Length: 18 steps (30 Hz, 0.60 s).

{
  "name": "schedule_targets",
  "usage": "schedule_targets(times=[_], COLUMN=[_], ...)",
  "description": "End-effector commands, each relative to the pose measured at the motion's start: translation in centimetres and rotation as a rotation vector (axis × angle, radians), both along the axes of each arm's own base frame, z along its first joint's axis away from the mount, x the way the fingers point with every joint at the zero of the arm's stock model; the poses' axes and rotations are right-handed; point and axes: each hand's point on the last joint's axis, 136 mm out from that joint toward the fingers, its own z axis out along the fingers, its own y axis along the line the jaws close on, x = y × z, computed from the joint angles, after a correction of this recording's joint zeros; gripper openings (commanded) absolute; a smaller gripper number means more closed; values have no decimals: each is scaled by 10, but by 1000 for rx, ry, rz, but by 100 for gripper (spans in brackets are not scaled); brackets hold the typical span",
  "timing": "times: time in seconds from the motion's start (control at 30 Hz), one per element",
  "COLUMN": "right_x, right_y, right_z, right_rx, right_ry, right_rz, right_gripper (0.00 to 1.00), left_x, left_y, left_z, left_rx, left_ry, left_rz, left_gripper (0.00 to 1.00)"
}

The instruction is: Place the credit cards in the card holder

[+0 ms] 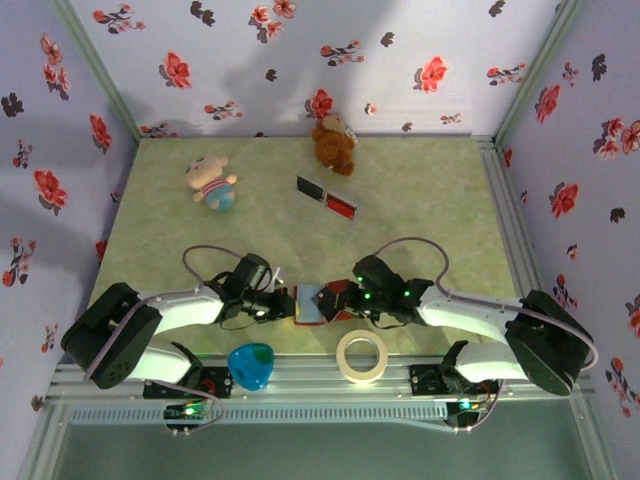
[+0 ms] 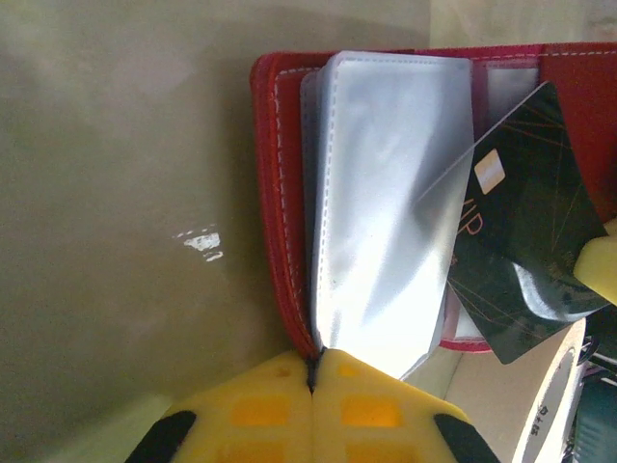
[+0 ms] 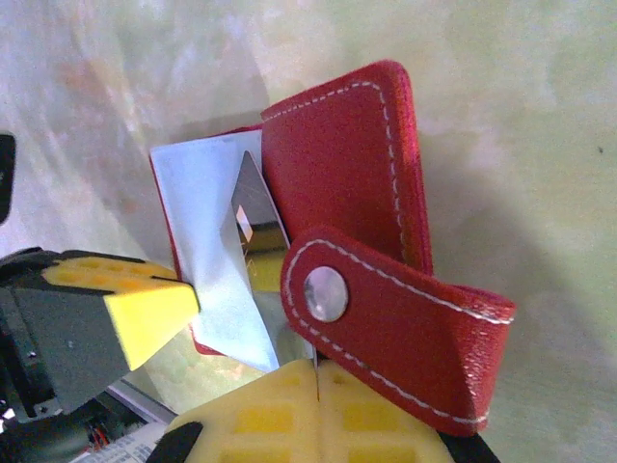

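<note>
I see the card holder [image 2: 275,193] lying open on the table [image 1: 430,220] near the front edge, between both arms. My left gripper [image 2: 311,381] is clenched on its lower edge, where the clear sleeve [image 2: 386,193] meets the red cover. My right gripper [image 3: 316,371] is also closed, pinching the dark credit card [image 2: 525,241], which sits slanted with one corner under the sleeve. Two more credit cards [image 1: 327,196] lie end to end, farther back

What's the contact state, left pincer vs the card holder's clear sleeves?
Touching. Left wrist view: the left pincer is shut on the lower corner of the clear sleeves of the card holder, no gap.
</note>
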Motion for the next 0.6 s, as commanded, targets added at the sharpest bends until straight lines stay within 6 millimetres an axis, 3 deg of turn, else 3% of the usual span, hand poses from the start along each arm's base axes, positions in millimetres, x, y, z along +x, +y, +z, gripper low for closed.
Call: schedule_targets(times=[0.0,0.13,0.37,0.47,0.57], right_x=[5,8,5,2,1], right_y=[-13,-13,-9,-16,-21], right_z=[-13,-12,-13,-9,-4], right_rx=[-46,-34,-46,-104,-156], right_ry=[-8,-19,-5,-18,-38], right_rz=[-85,-119,-87,-48,-5], right_gripper=[1,2,14,23,23], left_x=[-16,-16,-17,-17,-18], left_y=[7,4,1,3,4], left_z=[-17,-17,-21,-24,-25], left_rx=[60,56,58,71,78], left_ry=[63,68,74,72,76], left_rz=[-18,-19,-27,-27,-30], left_gripper=[5,5,5,5,5])
